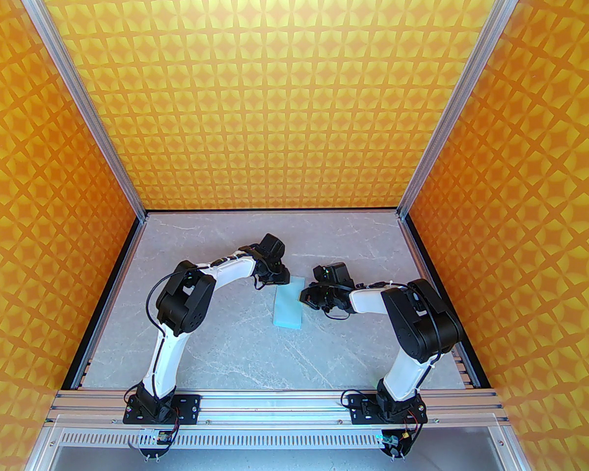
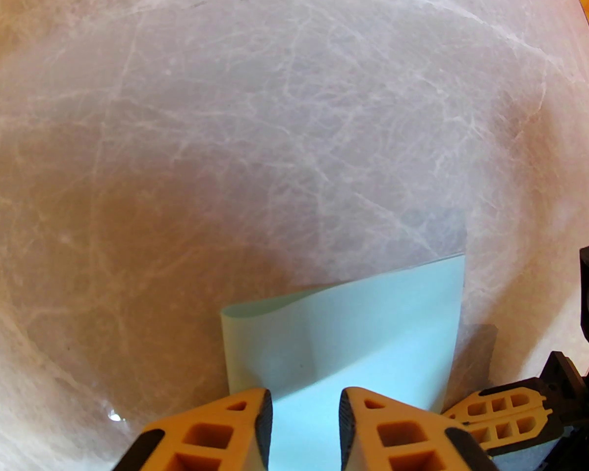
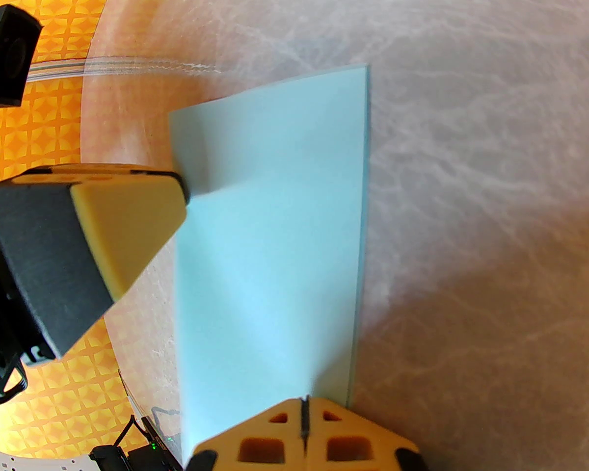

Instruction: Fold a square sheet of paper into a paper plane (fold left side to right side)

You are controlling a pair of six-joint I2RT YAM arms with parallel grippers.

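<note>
Words: nothing is showing to read | numbers: nothing is showing | labels and signs: nothing is showing either

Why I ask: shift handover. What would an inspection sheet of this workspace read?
Surface: grey marbled table.
Job's things: light-blue sheet of paper, folded to a narrow rectangle, lying between the arms.
Clutter: nothing seen.
Grippers: left gripper fingers apart over the paper's far end; right gripper fingers shut at its right edge, grip on it unclear.
Cables: black cables looped along both arms, clear of the paper.
Surroundings: orange patterned walls, aluminium frame.
</note>
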